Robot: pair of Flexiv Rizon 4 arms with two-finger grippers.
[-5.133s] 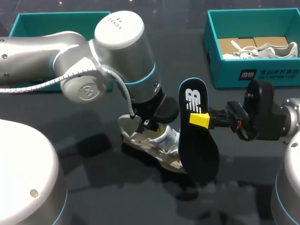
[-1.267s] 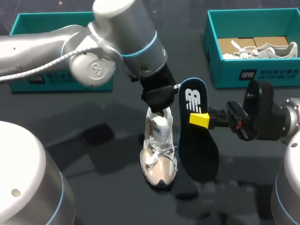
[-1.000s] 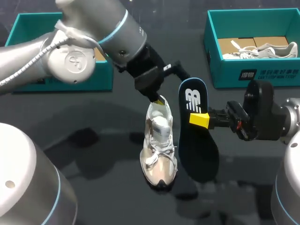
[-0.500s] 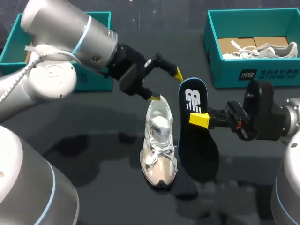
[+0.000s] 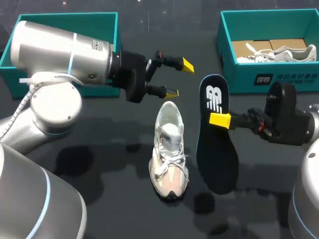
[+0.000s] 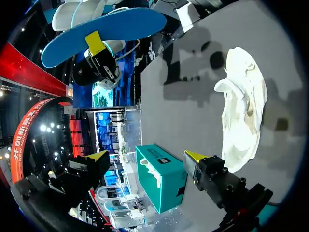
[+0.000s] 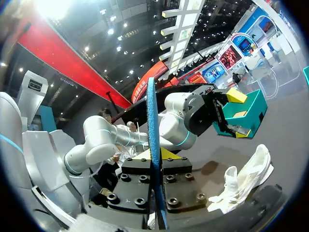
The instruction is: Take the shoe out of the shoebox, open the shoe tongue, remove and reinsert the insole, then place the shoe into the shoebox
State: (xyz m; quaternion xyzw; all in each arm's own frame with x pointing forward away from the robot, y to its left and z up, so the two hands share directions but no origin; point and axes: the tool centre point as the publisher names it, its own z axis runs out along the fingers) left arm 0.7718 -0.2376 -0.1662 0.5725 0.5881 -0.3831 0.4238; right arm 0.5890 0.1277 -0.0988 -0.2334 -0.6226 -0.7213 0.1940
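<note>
Head view: shoe [image 5: 169, 149] stands upright on its sole on the dark table [image 5: 99, 194], toe towards the camera, heel towards the far side. Out of both boxes.

Left gripper [image 5: 179, 78] hangs just beyond the heel, above table level. Fingers spread wide, nothing between them, not touching the shoe.

Right gripper [image 5: 220, 120] is clamped on the insole [image 5: 217, 154], yellow tips on either face near its middle. Insole is held off the table just to the right of the shoe, apart from it, printed heel end towards the far side. Right wrist view confirms: insole seen edge-on, pinched from both sides.

Teal shoebox [image 5: 65, 16] sits at far left, partly hidden behind the left arm; we cannot see inside it. A second teal box [image 5: 269, 79] at far right holds another shoe.

Our reading: insole is out, so the removal is done and reinsertion is in hand. The tongue looks lifted, but we cannot be sure how open the mouth is.

Next move, as we judge it: left gripper steadies the shoe at the heel collar, or holds the tongue back. Right arm tips the insole toe-first into the opening and slides it forward along the shoe's length. The insole is likely to flex, so it may buckle at the collar.
</note>
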